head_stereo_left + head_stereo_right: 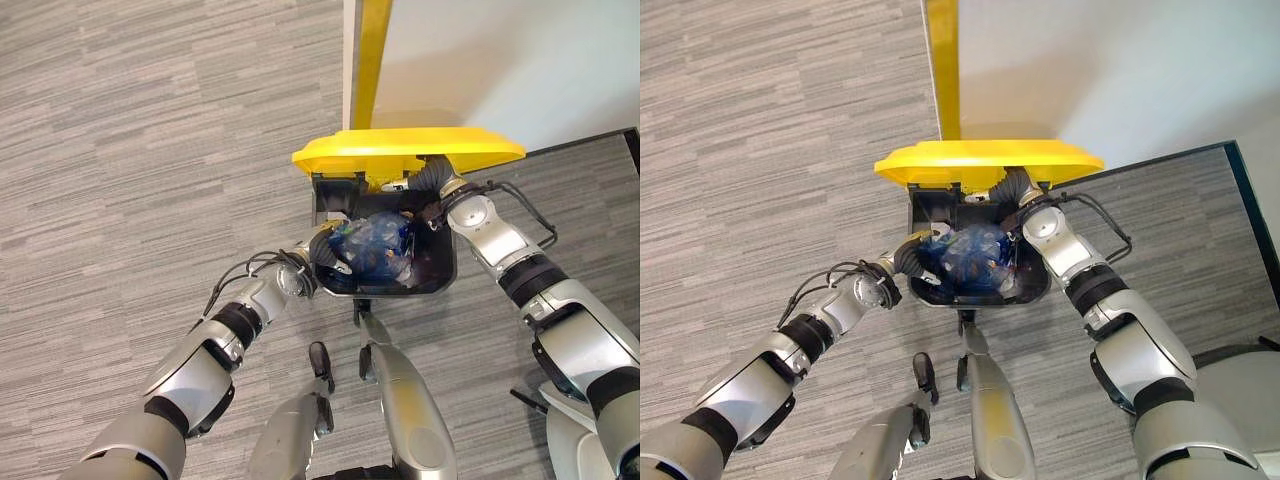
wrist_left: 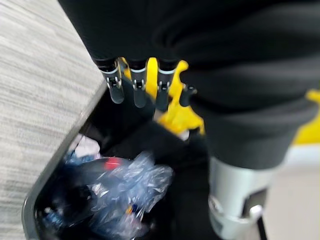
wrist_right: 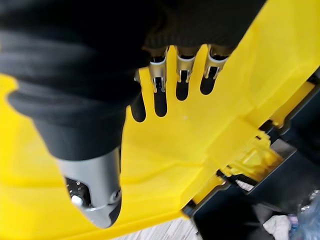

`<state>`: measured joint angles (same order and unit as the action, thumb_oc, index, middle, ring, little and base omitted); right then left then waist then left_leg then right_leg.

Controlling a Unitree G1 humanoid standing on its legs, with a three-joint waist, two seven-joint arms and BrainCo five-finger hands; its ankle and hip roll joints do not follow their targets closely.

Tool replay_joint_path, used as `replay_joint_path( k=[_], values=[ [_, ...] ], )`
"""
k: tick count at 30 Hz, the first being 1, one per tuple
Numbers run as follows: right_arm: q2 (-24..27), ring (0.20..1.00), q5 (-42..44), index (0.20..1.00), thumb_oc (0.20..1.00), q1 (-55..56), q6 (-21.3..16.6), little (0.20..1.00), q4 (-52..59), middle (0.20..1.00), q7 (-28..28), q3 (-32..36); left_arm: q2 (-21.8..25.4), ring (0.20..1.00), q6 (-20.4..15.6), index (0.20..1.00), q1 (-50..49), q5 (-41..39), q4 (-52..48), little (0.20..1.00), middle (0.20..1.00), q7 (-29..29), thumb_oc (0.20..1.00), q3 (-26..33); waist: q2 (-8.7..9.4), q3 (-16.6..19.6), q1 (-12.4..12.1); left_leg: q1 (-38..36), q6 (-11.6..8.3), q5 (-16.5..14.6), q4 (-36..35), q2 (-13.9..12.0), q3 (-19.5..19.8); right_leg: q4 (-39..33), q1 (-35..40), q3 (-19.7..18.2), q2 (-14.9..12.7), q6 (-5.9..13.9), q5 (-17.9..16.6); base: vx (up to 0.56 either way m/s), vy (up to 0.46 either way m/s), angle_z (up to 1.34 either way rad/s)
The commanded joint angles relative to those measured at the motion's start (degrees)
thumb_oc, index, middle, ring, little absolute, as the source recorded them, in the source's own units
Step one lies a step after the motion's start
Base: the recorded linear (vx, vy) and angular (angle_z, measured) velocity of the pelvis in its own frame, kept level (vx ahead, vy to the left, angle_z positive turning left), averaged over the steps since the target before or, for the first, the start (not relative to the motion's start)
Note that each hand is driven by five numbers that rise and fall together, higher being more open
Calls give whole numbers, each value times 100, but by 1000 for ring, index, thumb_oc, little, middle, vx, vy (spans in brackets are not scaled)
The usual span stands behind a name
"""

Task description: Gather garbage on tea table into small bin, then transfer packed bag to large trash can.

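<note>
The large dark trash can [image 1: 446, 281] stands on the carpet with its yellow lid [image 1: 405, 150] raised. Inside lies the packed blue translucent bag [image 1: 375, 245], with bits of rubbish showing through it [image 2: 125, 185]. My left hand [image 1: 325, 250] hovers at the can's left rim; its fingers [image 2: 137, 85] hang straight above the bag and hold nothing. My right hand [image 1: 430, 185] reaches under the lid at the can's back right, and its straight fingers [image 3: 182, 75] lie against the lid's yellow underside [image 3: 200, 150].
Behind the can rises a white wall [image 1: 520, 60] with a yellow vertical strip [image 1: 372, 60] and a dark skirting line [image 1: 580, 143]. Grey striped carpet [image 1: 150, 150] spreads to the left and in front.
</note>
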<state>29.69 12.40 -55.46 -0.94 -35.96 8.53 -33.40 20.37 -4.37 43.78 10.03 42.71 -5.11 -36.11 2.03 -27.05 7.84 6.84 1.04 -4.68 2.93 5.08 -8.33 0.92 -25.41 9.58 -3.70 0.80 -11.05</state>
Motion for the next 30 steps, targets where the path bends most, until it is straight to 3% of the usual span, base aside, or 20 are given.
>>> replay_joint_path(
  k=[1, 5, 8, 13, 15, 16, 17, 19, 21, 23, 26, 30],
  values=[
    [-8, 1000, -47, 1000, 1000, 369, -358, 1000, 293, 1000, 25, 348, 84, 1000, -222, 1000, -634, -193, -393, 1000, 1000, -138, 1000, 110, 129, 578, -74, -55, -53, -1287, 1096, 129, -42, -150, -310, 128, -362, 816, -159, -46, -13, 11],
    [116, 1000, -262, 1000, 1000, 1410, -363, 1000, 882, 1000, -115, 853, 421, 1000, -329, 1000, -1498, -571, -1224, 1000, 1000, -58, 1000, 754, 223, 660, -182, -168, -31, -1410, 1286, 112, 24, -185, -139, 140, -424, 841, -191, -60, -10, 18],
    [58, 1000, -542, 1000, 1000, 2614, -374, 1000, 1503, 1000, -315, 1481, 786, 1000, -428, 1000, -2655, -1020, -1889, 1000, 1000, 117, 1000, 1679, 312, 638, -347, -261, 17, -1581, 1610, 112, 28, -228, 85, 183, -487, 916, -252, -146, 24, 13],
    [-86, 1000, -764, 1000, 1000, 4052, -386, 1000, 1977, 1000, -555, 2307, 1007, 1000, -394, 1000, -4042, -1343, -2041, 1000, 1000, 306, 1000, 2906, 456, 719, -532, -293, 131, -1416, 1620, 282, -10, -228, 297, 511, -709, 1140, -357, -138, 59, -1],
    [-117, 1000, -893, 1000, 1000, 4516, -348, 1000, 1992, 1000, -654, 2576, 1001, 1000, -365, 1000, -4434, -1476, -1968, 1000, 1000, 323, 1000, 3324, 465, 763, -499, -414, 200, -1240, 1425, 308, 7, 66, 290, 425, -737, 1277, -559, -152, 81, -9],
    [-142, 1000, -978, 1000, 1000, 4823, -321, 1000, 1965, 1000, -694, 2750, 958, 1000, -321, 1000, -4645, -1534, -1941, 1000, 1000, 334, 1000, 3540, 388, 779, -519, -411, 229, -1038, 1258, 235, 90, 480, 339, 230, -637, 1272, -280, -339, 109, 1],
    [-149, 1000, -1085, 1000, 1000, 5186, -329, 1000, 1950, 1000, -699, 2941, 969, 1000, -234, 1000, -4807, -1556, -1881, 1000, 1000, 381, 1000, 3714, 276, 850, -584, -292, 264, -801, 1069, 141, 145, 1329, 377, 15, -540, 1055, 269, -349, 87, -7],
    [-168, 1000, -1098, 1000, 1000, 5284, -332, 1000, 1906, 1000, -720, 2987, 959, 1000, -220, 1000, -4864, -1559, -1848, 1000, 1000, 388, 1000, 3768, 249, 919, -610, -270, 272, -702, 923, 99, 158, 1673, 364, -88, -514, 946, 467, -164, 30, 3],
    [-232, 1000, -1251, 1000, 1000, 5608, -290, 1000, 1706, 1000, -747, 3093, 917, 1000, -142, 1000, -5038, -1571, -1776, 1000, 1000, 421, 1000, 3919, 136, 1103, -705, -264, 256, -427, 590, -77, 227, 2499, 702, -350, -345, 781, 1095, -86, -29, 2],
    [-251, 1000, -1287, 1000, 1000, 5672, -284, 1000, 1619, 1000, -749, 3109, 926, 1000, -119, 1000, -5050, -1582, -1735, 1000, 1000, 428, 1000, 3951, 138, 1185, -749, -232, 223, -335, 506, -116, 222, 2453, 880, -364, -315, 769, 1168, -37, -63, -4],
    [-318, 1000, -1342, 1000, 1000, 5858, -217, 1000, 1482, 1000, -774, 3129, 911, 1000, -126, 1000, -5138, -1543, -1733, 1000, 1000, 412, 1000, 3940, 294, 1393, -818, -205, 121, -202, 329, -146, 271, 1616, 1491, -418, -187, 693, 1467, 19, -129, -30],
    [-302, 1000, -1348, 1000, 1000, 5912, -188, 1000, 1362, 1000, -799, 3059, 851, 1000, -130, 1000, -5214, -1558, -1720, 1000, 1000, 412, 1000, 3920, 347, 1547, -795, -185, 15, -88, 210, -242, 180, 936, 1694, -506, 9, 685, 1402, 18, -111, -16]
  ],
)
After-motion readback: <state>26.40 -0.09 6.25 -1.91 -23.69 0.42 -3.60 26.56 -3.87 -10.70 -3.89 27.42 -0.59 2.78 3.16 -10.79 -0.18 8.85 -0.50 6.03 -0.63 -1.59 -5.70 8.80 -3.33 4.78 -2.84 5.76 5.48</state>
